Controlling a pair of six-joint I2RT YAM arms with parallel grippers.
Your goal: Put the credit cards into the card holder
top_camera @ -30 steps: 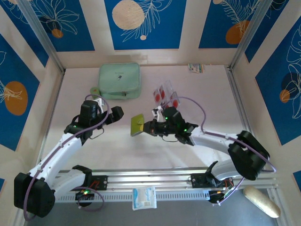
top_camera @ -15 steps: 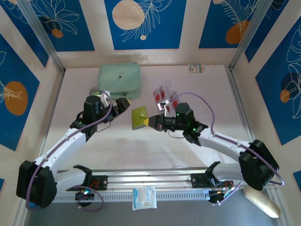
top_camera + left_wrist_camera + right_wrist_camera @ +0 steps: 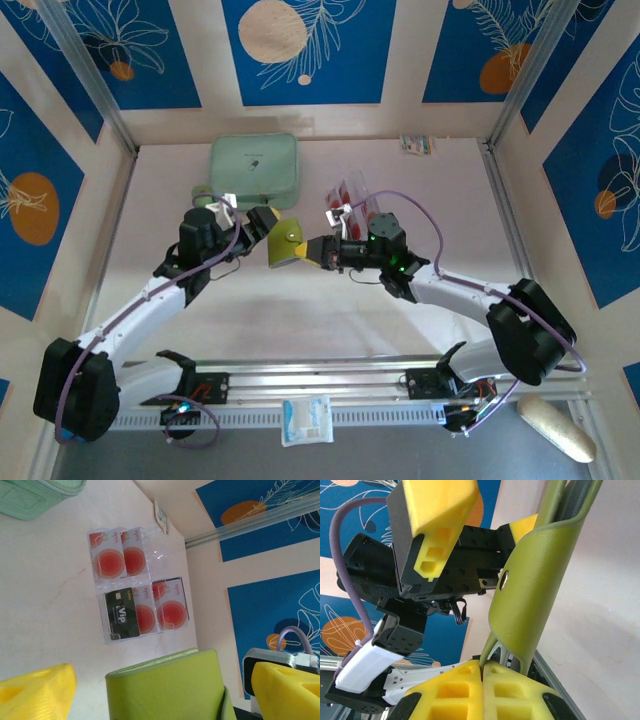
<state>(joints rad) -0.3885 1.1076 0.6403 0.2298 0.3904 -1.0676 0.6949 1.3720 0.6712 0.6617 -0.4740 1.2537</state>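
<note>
Card holder held up between two grippers

My right gripper pinches one edge of the olive-green card holder, jaws clamped tight on it, with the pale snap button turned toward my left arm. My left gripper stands wide, a yellow finger on either side of the holder's free end, not gripping it. Beyond the left jaws, the credit cards lie in a clear tray on the table, near a mint-green case.
</note>
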